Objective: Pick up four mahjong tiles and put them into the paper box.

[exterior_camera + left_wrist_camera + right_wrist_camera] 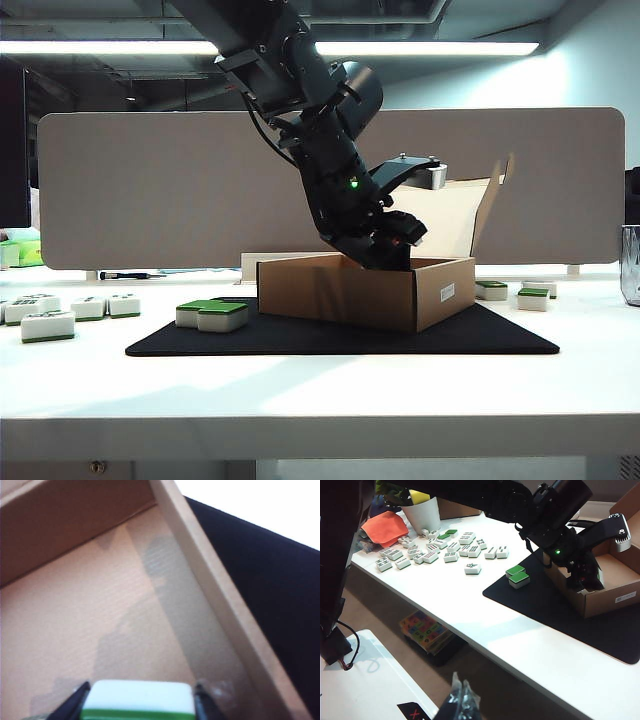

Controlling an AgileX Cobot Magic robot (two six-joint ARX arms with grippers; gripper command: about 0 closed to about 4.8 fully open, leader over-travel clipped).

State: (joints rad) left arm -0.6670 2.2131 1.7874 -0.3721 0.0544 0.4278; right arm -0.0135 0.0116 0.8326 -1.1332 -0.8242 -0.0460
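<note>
A: Inside the paper box (pixel 100 605), left gripper (pixel 139 700) is opening around a mahjong tile (pixel 139 696) at its short ends, just above the floor.

B: Handling?

A: Hard, slick, dense imo. Flat ends are the best hold. Two more tiles (pixel 211 314) wait on the mat (pixel 480 335).

B: Right gripper (pixel 461 704)?

A: Parked off-table, fingers look pressed together, empty.

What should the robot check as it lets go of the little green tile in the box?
1. Tile between the left gripper fingers: ok.
2. Left gripper inside the paper box: ok.
3. Bare box floor under the tile: ok.
4. Lid flap standing open: ok.
5. Two green-backed tiles waiting on the black mat: ok.
6. Right gripper away from the box: ok; open or shut: shut.
</note>
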